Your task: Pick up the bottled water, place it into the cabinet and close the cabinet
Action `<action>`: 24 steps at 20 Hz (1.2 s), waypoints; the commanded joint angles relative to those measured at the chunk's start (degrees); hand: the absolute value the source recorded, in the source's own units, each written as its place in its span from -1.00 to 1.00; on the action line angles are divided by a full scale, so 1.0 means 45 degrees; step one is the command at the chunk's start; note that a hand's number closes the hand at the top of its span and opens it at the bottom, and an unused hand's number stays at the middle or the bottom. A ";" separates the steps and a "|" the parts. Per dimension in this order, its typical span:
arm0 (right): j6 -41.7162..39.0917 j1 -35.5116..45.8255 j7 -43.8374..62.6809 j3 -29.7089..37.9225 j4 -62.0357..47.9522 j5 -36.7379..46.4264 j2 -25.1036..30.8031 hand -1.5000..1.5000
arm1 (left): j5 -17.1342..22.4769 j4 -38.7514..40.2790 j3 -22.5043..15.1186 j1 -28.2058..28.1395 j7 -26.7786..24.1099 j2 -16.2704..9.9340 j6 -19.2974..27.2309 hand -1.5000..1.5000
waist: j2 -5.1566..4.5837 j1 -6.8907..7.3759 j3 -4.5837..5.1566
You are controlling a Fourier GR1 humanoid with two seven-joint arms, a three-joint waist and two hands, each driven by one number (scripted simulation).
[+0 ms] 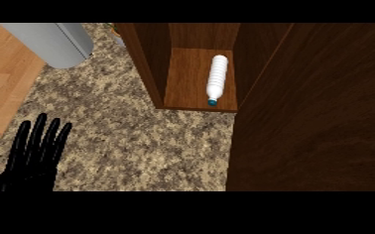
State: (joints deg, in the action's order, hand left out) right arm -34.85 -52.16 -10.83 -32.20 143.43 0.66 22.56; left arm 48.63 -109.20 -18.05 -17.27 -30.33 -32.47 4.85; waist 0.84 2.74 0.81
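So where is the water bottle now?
The water bottle lies on its side inside the open cabinet, upper middle of the head view, blue cap toward the counter.

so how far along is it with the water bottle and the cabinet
Done: the water bottle lies on its side on the cabinet floor, cap toward the front edge. In hand: nothing; the left hand rests open at the lower left, and the right hand is out of view. Left: closing the cabinet, whose door stands open at the right, leaving the inside exposed.
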 commanded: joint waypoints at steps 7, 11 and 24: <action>0.0233 0.1110 0.1561 -0.3059 0.1187 0.0443 -0.0306 1.00 | 0.0651 -0.0301 0.0844 -0.0762 -0.0075 -0.1035 -0.1597 -1.00 | -0.0360 0.1039 0.0015; 0.0591 0.1809 0.1864 -0.2922 0.0679 0.0464 -0.0315 1.00 | 0.0934 -0.0147 0.1190 -0.0807 0.0006 -0.1444 -0.2222 -1.00 | -0.0445 0.1400 0.0055; 0.0794 0.5098 0.3115 -0.1967 -0.0041 0.0508 0.0146 -1.00 | 0.1220 -0.0219 0.1510 -0.0621 0.0271 -0.2147 -0.3287 -1.00 | -0.0623 0.2790 0.0172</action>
State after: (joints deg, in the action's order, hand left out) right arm -26.64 -35.43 -2.27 -33.30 142.25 -0.58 21.57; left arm 53.81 -110.15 -11.43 -20.31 -29.32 -41.51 -8.63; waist -1.69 13.28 1.27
